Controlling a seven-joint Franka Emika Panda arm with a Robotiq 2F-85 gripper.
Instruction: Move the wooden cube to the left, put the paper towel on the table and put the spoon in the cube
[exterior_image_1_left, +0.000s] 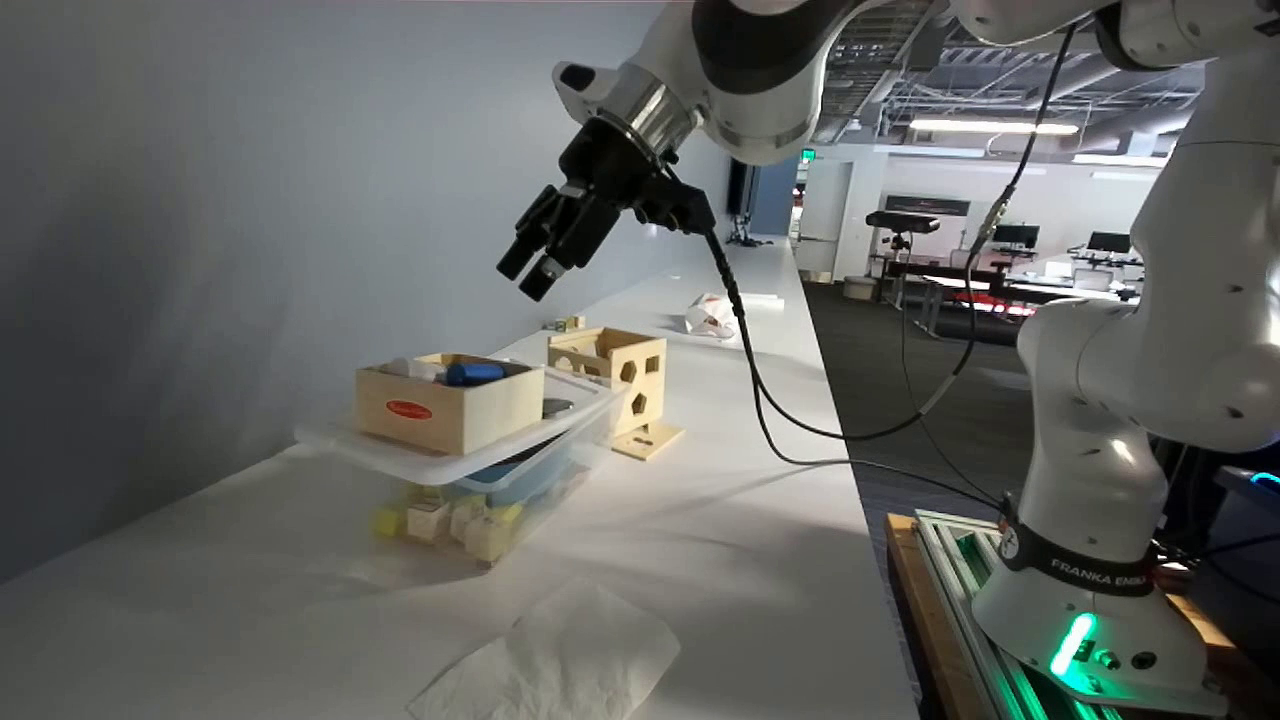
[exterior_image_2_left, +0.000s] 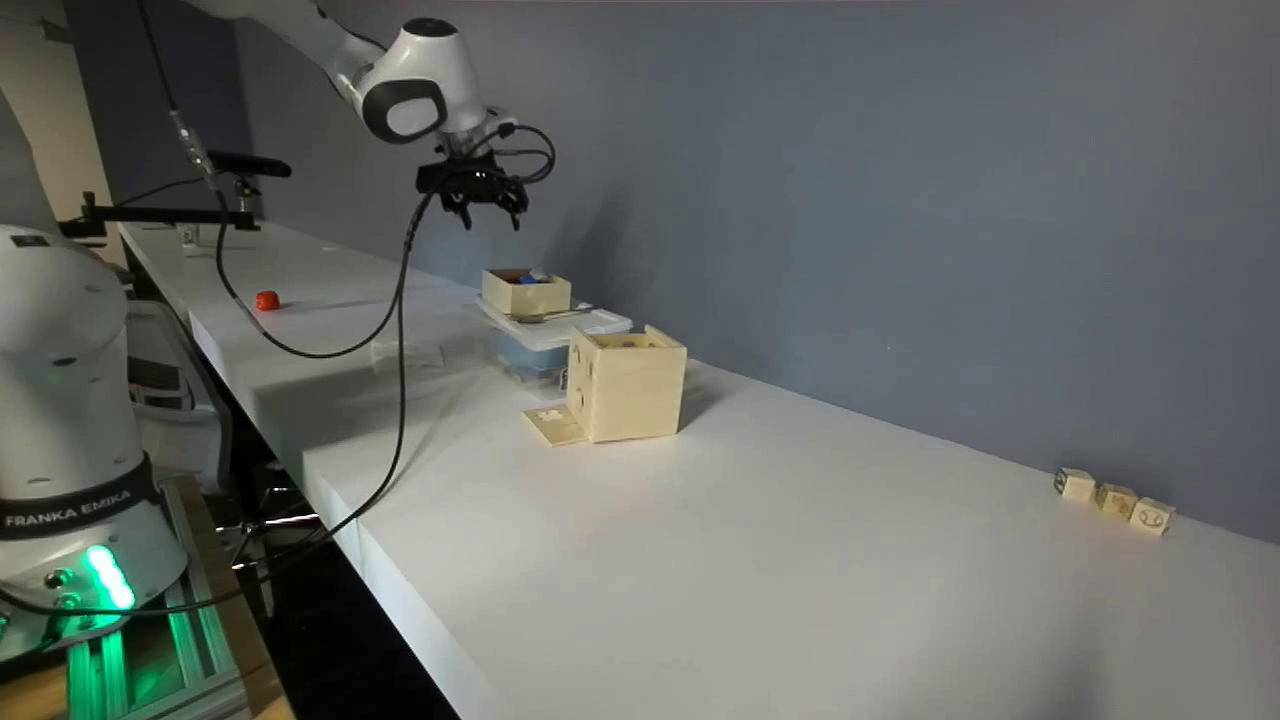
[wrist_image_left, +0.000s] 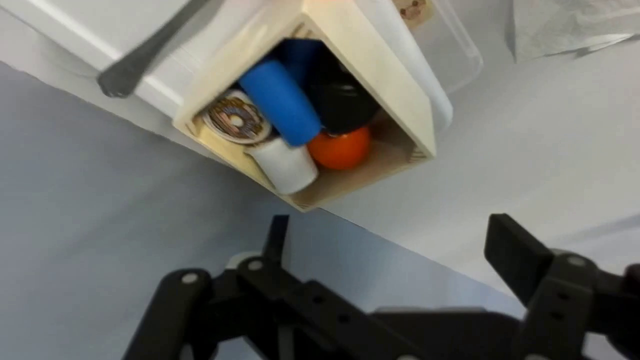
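Closest to me, the paper towel (exterior_image_1_left: 560, 660) lies toward the robot-side edge of the worktop (exterior_image_1_left: 760, 560); the wooden cube (exterior_image_1_left: 642, 386) stands farther along, beside a lidded tub (exterior_image_1_left: 562, 490) bearing the spoon (wrist_image_left: 156, 44). The pincer (wrist_image_left: 390, 237) gapes wide, empty. That spoon should be light, stiff, slippery: pinch its handle.

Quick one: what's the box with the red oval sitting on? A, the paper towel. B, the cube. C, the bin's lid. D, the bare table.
C: in both exterior views the box rests on the lid of the clear bin, and that bin stands on the table.
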